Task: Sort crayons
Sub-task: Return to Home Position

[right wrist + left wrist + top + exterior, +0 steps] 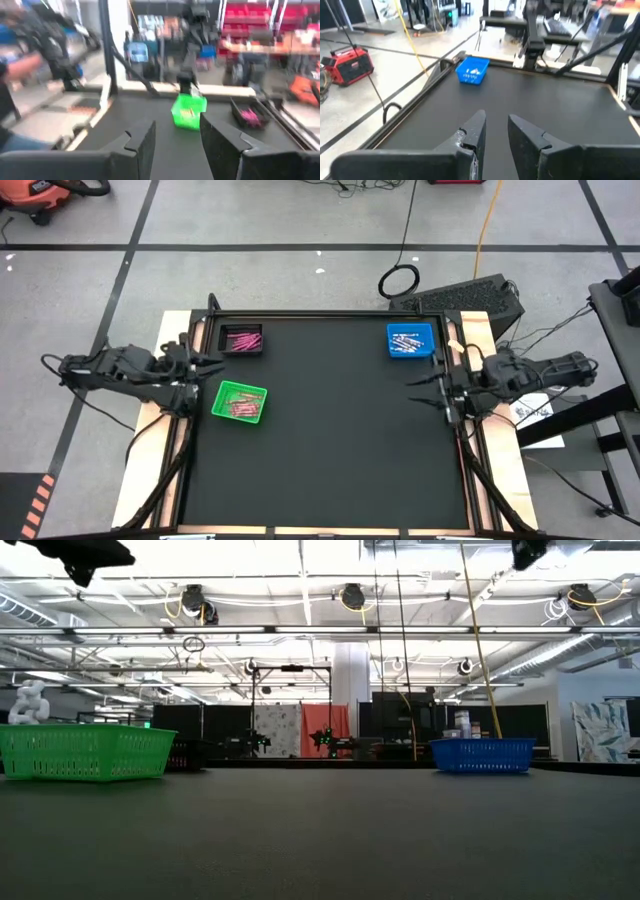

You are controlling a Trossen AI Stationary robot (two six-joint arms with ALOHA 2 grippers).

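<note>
Left claw (213,367) and right claw (420,383) hang open, empty, at the tabletop's (330,440) side edges; crayons (241,339) all sit in bins (219,393), but sorting looks unfinished.

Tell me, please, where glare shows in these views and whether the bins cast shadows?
Low view: the ceiling glares white above the green bin and blue bin. High view: even light, no clear bin shadows on the table, the left gripper and right gripper open at its sides. Left wrist view: pale sheen on the table.
</note>
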